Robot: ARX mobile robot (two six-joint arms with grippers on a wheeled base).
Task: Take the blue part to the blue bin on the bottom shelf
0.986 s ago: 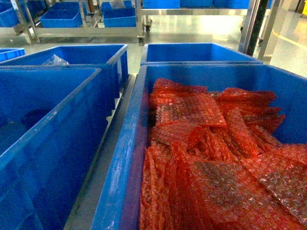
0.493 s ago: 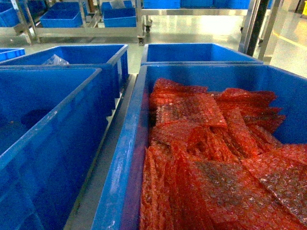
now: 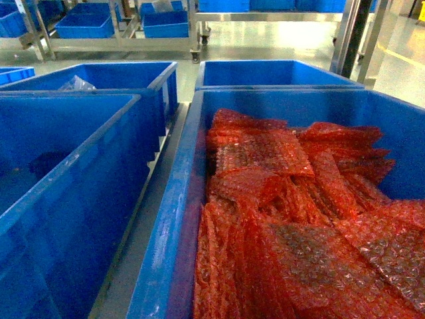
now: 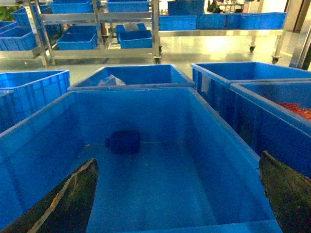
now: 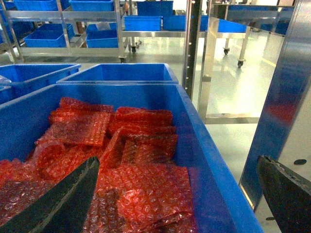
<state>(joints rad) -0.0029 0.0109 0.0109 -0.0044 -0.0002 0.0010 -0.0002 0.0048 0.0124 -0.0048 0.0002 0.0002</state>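
One dark blue part [image 4: 123,141] lies in its bin [image 4: 43,145] — both grippers' jaws spread wide, holding nothing.

- The red bubble-wrap bags [image 3: 292,219] in the near right bin [image 3: 174,219] are showing no shift across the head views.
- The dark shape [image 3: 41,163] in the near left bin [image 3: 80,166] is sitting in the same spot.
- No arm is entering the head view; nothing is visibly changing.
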